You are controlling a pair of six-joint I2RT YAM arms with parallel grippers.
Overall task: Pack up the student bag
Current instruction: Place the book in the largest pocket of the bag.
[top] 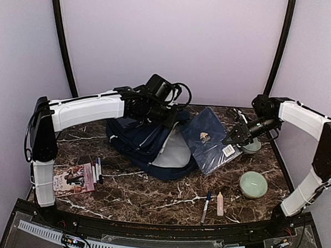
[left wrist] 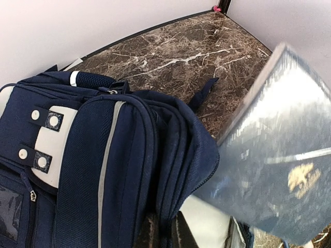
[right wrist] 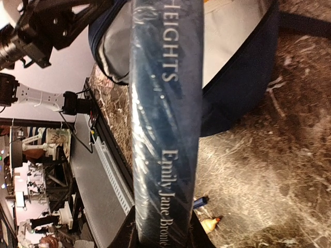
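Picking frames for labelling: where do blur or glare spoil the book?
Left wrist view: the book is smeared with blur, the student bag sharp. Right wrist view: sheen streaks its spine, lettering readable. Top view: evenly lit, crisp.

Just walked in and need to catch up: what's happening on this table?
The left gripper pinches the upper edge of the student bag, holding its main compartment open. The right gripper holds a dark blue hardcover book by one corner, tilted at the opening, not yet inside. A pen and green bowl lie nearby.
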